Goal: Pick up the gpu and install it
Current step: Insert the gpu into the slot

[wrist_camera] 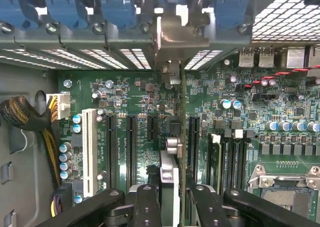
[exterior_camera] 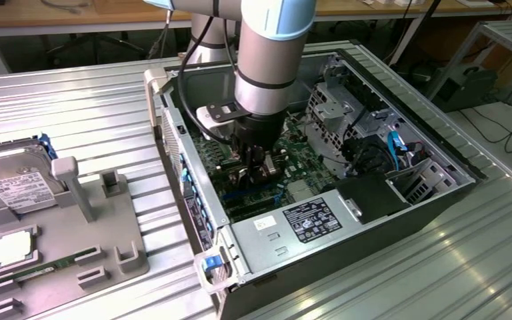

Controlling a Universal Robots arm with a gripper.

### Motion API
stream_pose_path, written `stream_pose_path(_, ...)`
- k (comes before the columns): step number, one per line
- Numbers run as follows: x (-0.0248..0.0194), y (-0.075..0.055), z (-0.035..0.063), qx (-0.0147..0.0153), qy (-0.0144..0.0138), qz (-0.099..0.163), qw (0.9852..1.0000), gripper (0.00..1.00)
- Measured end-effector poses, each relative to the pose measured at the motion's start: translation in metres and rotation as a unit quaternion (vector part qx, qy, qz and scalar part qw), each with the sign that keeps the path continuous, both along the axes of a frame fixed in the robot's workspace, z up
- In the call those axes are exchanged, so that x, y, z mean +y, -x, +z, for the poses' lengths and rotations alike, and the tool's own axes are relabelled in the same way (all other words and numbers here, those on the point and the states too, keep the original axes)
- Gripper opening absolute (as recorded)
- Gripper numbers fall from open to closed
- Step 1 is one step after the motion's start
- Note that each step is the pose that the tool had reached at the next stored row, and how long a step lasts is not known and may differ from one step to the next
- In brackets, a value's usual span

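Pick-up part is looking done. The gripper (wrist_camera: 176,199) is clamping the gpu (wrist_camera: 170,168) between its fingers, jaws narrow and closed on the card's thin body. The arm is reaching down into the open PC case (exterior_camera: 389,233), which is lying on its side on the ribbed metal bench (exterior_camera: 78,107).

In the wrist view the gpu is standing edge-on over the motherboard (wrist_camera: 125,87), running alongside the black expansion slots (wrist_camera: 131,147), w/ its silver bracket (wrist_camera: 175,34) sitting up against the case's rear slot openings. So the card is looking lined up w/ a slot. Can't tell whether the edge connector is fully seated. Install isn't reading as finished: the gripper is gripping the card, not released.

At the exterior view's left, a grey fixture tray (exterior_camera: 69,233) is carrying the hard drive (exterior_camera: 11,183) and a green memory stick (exterior_camera: 25,275), both well apart from the gripper.

Writing: the hard drive's white label, the black label on the power supply (exterior_camera: 312,220) and tiny white print on the motherboard are all showing text, none legible. No brand readable.
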State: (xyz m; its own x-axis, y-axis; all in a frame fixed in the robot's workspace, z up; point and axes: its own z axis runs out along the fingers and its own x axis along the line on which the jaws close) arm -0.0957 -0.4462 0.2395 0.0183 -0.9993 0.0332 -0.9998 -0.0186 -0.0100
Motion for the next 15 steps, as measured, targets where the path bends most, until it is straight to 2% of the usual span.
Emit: stream_pose_path(15, 0.0001, 0.0001, 0.0034, 0.0000, 0.0000, 0.000, 1.0000, 0.28)
